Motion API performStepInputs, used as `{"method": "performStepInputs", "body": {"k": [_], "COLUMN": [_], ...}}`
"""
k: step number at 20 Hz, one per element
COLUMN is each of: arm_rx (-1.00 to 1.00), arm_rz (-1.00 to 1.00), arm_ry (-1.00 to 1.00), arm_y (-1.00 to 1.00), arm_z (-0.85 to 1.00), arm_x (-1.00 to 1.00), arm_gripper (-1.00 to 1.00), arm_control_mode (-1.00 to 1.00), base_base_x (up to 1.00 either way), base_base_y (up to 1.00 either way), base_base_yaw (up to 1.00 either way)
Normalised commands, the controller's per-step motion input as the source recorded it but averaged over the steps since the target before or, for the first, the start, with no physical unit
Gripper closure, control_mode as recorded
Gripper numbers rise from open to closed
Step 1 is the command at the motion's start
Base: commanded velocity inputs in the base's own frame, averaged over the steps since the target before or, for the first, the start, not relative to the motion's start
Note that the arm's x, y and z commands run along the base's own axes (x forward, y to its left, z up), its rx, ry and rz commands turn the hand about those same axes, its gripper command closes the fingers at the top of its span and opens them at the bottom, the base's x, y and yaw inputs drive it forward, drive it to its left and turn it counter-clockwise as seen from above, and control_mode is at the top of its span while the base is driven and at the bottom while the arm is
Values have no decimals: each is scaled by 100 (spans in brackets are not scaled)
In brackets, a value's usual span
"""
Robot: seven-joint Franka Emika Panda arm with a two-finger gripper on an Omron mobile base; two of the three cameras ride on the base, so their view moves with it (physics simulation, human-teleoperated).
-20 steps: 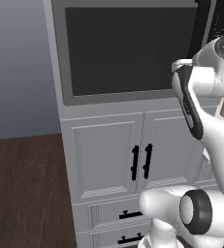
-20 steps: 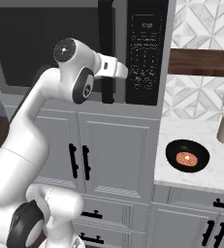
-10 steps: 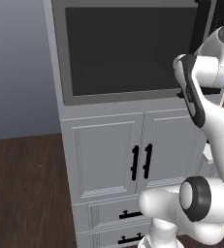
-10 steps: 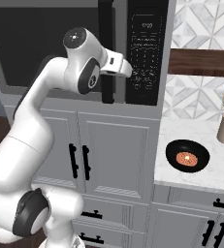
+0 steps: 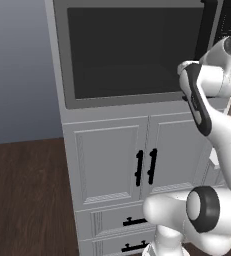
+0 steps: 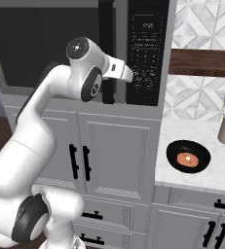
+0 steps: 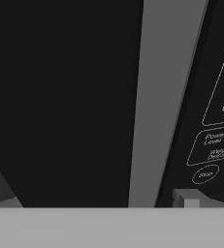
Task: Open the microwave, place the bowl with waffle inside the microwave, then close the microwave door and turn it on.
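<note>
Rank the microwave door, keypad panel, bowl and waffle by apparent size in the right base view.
1. microwave door, largest, though the arm covers part of it.
2. keypad panel.
3. bowl, on the counter.
4. waffle, smallest, lying inside the bowl.

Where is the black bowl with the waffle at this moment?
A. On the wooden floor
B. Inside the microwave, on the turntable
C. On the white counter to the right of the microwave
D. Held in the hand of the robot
C: in the right base view the bowl with the waffle in it rests on the white counter, to the right of the microwave, whose microwave door is closed.
</note>
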Motion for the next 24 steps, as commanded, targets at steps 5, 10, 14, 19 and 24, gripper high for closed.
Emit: {"method": "performStepInputs", "body": {"k": [5,10,14,19,24], "arm_rx": [0,0,2,0,0], "arm_rz": [0,0,0,0,0], "arm_ry": [0,-1,-10,-1,0], "arm_y": [0,0,0,0,0], "arm_z": [0,-14,-46,-10,0], "arm_x": [21,20,13,8,13], "arm_gripper": [-100,-100,-100,100,100], "arm_control_mode": [-100,-100,-100,-100,-100], "base_base_x": [0,0,0,0,0], "base_base_y": [0,0,0,0,0], "base_base_yaw": [0,0,0,0,0]}}
